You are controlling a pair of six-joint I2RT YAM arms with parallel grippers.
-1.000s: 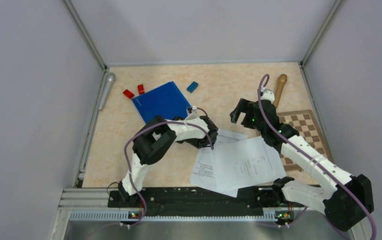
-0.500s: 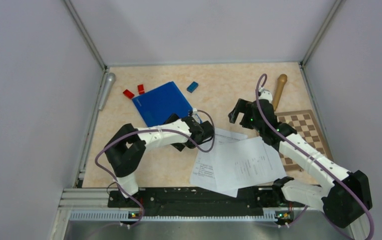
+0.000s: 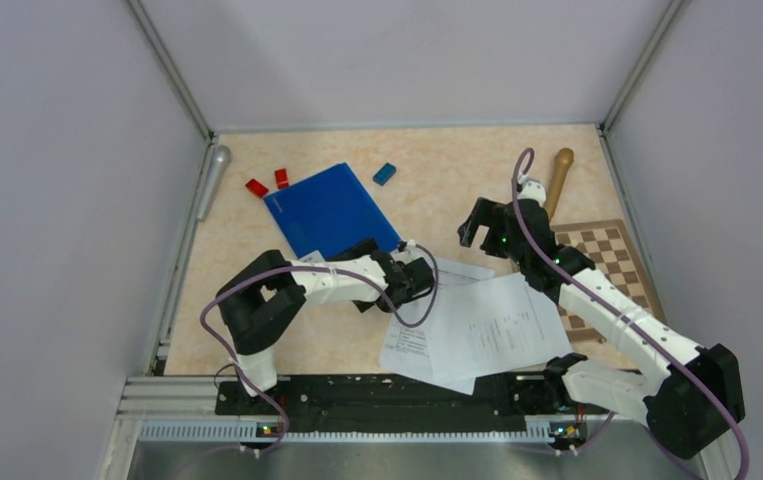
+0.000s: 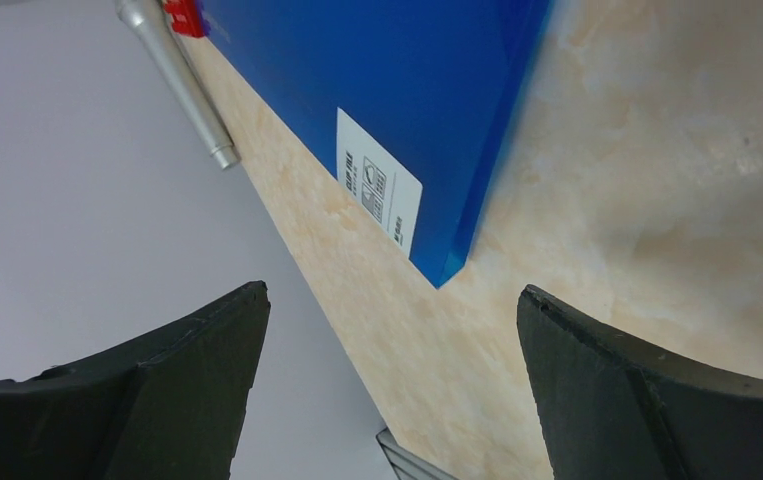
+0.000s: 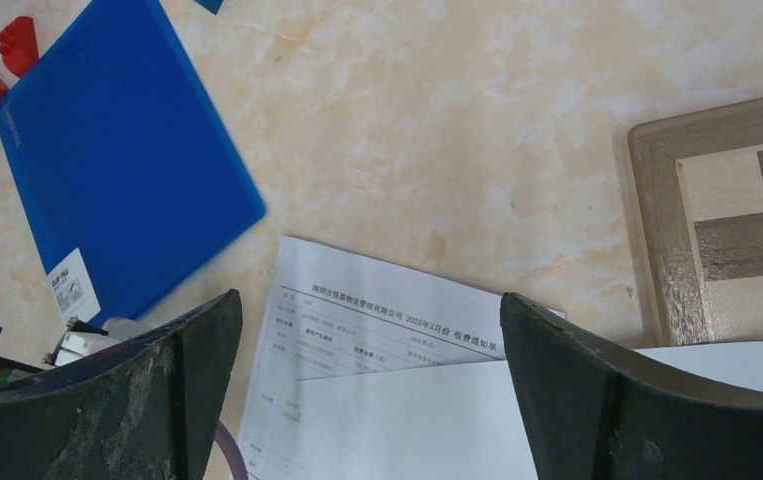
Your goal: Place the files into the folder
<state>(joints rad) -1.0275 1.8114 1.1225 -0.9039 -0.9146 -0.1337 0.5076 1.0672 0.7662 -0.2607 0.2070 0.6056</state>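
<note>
Now the left hand [image 4: 387,310] has backed off the folder [image 4: 407,90], nearer the files [image 3: 477,325].

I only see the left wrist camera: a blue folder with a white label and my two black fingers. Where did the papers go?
Observer: The files lie flat on the table, nearer the arm bases than the folder and toward the right arm's side.
Operator: Is the folder open anywhere I can't see?
Observer: No. The top view shows all of it except the near corner under your arm, and it lies closed and flat.
Operator: What's the other arm doing?
Observer: The right tool hangs open above the far edge of the files, holding nothing.
</note>
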